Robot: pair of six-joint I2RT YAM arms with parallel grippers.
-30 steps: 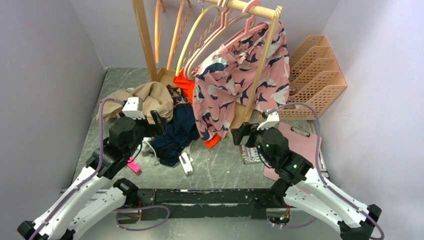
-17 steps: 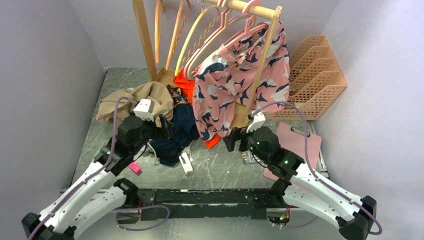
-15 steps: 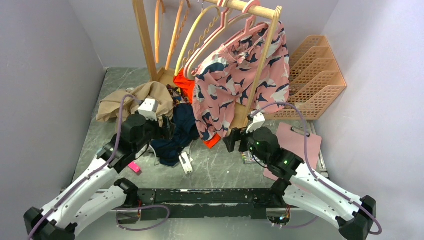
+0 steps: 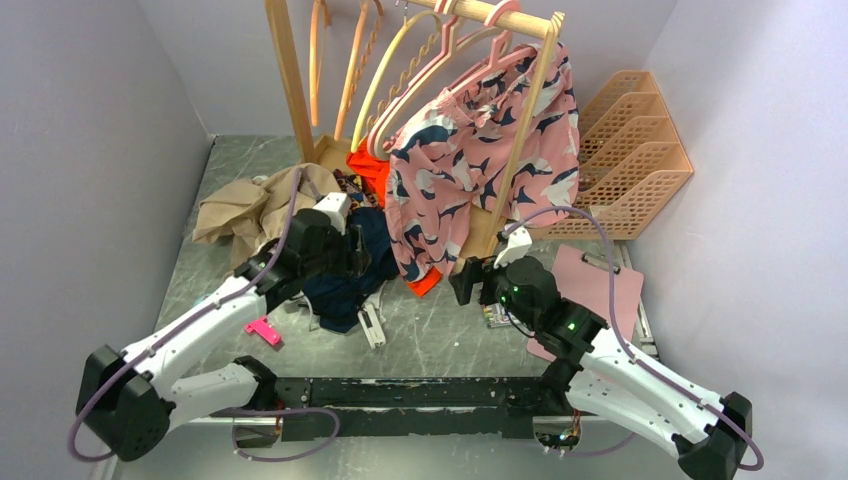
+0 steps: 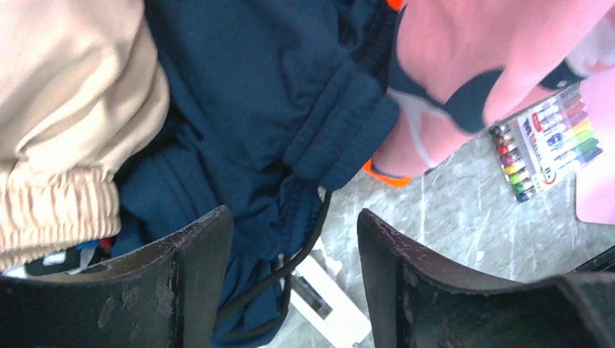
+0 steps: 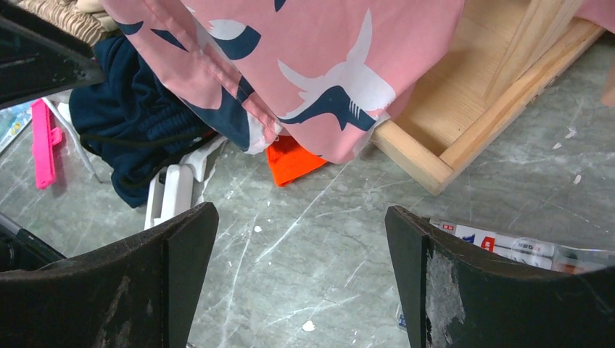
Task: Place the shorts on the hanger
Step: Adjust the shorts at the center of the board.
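**Navy shorts heaped in front of the rack, both end effectors open**

The shorts (image 4: pixel 352 275) lie crumpled on the grey marbled desk (image 4: pixel 440 345), their dark drawstring (image 5: pixel 301 250) trailing off the near edge of the heap. The hanger (image 4: pixel 372 326) is mostly buried under the shorts; only a pale end pokes out on their near side.

The left end effector (image 5: pixel 294 217) hangs directly over the shorts. Its jaws are spread, with navy fabric and the drawstring showing in the gap and nothing pinched. The right end effector (image 6: pixel 297 217) is to the right of the shorts over bare desk, jaws wide apart and holding nothing.

Touching the shorts on the left is a tan garment (image 4: pixel 250 205). On their right, pink printed shorts (image 4: pixel 480 150) hang down to the desk from a wooden rack (image 4: pixel 290 80), which stands just behind the shorts. An orange cloth (image 4: pixel 425 283) peeks out below the pink hem. A pink clip (image 4: pixel 264 330) lies near the shorts' near-left side. Farther right of the shorts are a marker set (image 4: pixel 497 312) and a pink board (image 4: pixel 600 290). Well beyond those, a peach file organiser (image 4: pixel 630 150) stands against the wall.

Pale lilac walls (image 4: pixel 90 150) close in the desk on the left, back and right. The widest bare strip runs along the near side of the shorts, between them and the arm bases. Behind and to either side of them, clothes and the rack's base crowd in.
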